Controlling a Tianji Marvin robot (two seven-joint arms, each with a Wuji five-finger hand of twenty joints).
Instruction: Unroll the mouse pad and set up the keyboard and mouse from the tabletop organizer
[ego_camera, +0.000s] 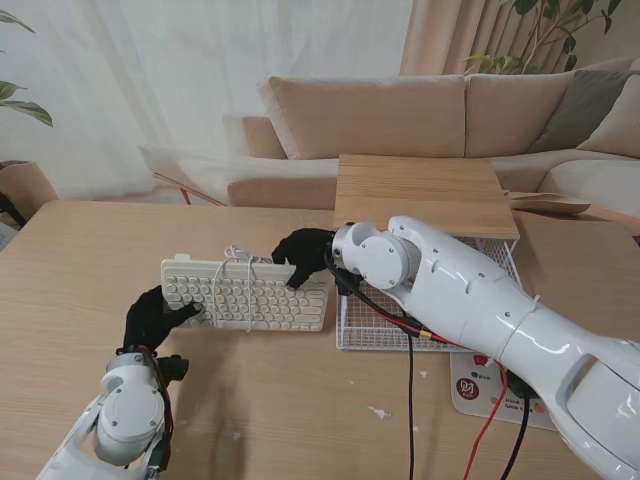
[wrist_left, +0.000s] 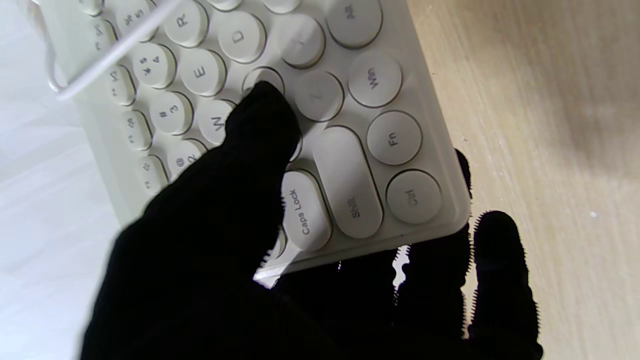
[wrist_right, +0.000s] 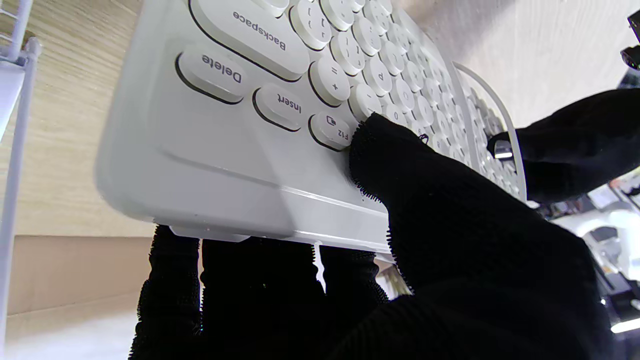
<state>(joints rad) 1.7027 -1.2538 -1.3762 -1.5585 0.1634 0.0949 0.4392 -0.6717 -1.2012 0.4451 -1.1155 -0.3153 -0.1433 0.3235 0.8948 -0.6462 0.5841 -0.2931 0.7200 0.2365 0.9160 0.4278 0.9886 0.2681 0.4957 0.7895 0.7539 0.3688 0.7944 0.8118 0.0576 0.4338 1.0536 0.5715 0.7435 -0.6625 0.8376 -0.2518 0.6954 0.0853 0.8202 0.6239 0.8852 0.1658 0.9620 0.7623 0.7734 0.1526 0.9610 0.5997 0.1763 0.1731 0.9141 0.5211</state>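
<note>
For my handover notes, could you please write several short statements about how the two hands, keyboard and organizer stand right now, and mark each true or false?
1. Both hands hold the keyboard. True: the left hand and the right hand each grip one end.
2. The keyboard's cable is plugged into a laptop. False: the white cable lies looped over the keys.
3. The keyboard sits inside the wire organizer. False: it is left of it.
4. The left thumb presses on the keys. True.

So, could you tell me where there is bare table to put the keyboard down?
Bare table lies nearer to me than the keyboard, between both arms. The right is crowded by the wire basket.
</note>
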